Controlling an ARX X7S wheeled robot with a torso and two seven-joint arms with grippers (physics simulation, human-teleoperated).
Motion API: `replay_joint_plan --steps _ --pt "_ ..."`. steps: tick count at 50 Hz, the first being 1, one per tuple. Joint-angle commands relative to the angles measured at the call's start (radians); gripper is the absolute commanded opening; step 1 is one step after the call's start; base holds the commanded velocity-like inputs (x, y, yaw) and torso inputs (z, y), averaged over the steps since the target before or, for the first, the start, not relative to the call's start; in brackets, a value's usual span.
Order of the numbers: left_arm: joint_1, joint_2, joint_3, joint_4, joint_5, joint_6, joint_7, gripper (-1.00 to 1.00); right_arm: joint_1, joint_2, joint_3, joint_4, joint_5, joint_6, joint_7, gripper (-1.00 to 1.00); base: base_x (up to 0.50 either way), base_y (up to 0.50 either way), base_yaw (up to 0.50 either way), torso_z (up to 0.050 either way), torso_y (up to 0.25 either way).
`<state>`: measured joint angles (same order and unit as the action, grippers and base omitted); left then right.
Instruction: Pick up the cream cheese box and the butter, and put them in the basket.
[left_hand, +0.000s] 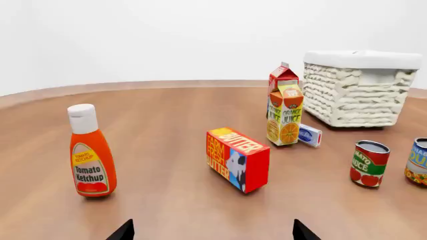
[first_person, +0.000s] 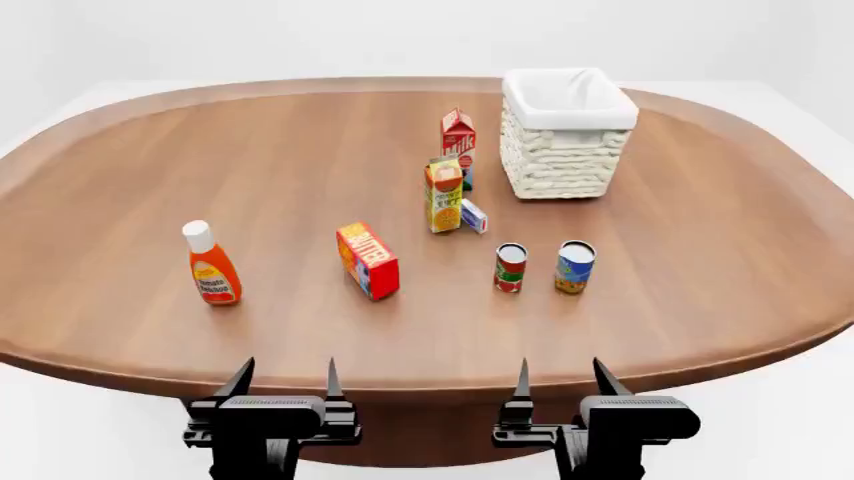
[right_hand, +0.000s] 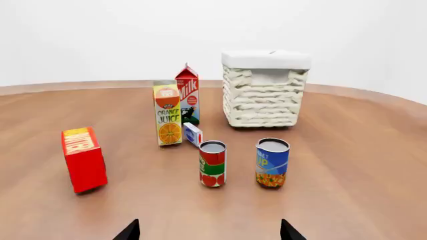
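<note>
Head view is showing the left gripper (first_person: 284, 380) and right gripper (first_person: 558, 378) both spread wide and empty at the table's near edge, so reaching is the step in hand. Judging by this, the left should be approaching the butter (first_person: 367, 260), standing left of the orange juice carton (first_person: 443, 196), squarely across its narrow faces. The cream cheese box (first_person: 473, 215) is touching that carton's right side; the basket (first_person: 566, 133) is sitting beyond. Labels are reading "Tomato Ketchup", "Orange Juice", "Milk".
</note>
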<state>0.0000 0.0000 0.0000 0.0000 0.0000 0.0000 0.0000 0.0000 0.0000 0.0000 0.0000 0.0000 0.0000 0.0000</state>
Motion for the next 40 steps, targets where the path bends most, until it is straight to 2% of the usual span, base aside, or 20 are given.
replay_joint_plan --steps 1,20,21,40 --pt "0.000 -0.016 0.018 0.000 -0.015 0.004 -0.020 1.00 -0.001 0.017 -0.026 -0.002 -0.002 0.005 0.025 1.00 0.00 0.00 0.00 0.000 0.000" --pt "-0.007 -0.060 0.073 -0.015 -0.044 0.024 -0.076 1.00 -0.002 0.058 -0.080 0.002 0.033 0.006 0.080 1.00 0.00 0.00 0.00 0.000 0.000" --pt "-0.006 -0.012 0.016 -0.015 0.006 0.014 -0.025 1.00 -0.005 0.013 -0.027 0.000 -0.013 0.008 0.029 1.00 0.00 0.00 0.00 0.000 0.000" --pt "-0.002 -0.062 0.076 0.016 -0.036 -0.001 -0.080 1.00 -0.005 0.061 -0.079 -0.015 0.036 0.013 0.084 1.00 0.00 0.00 0.00 0.000 0.000"
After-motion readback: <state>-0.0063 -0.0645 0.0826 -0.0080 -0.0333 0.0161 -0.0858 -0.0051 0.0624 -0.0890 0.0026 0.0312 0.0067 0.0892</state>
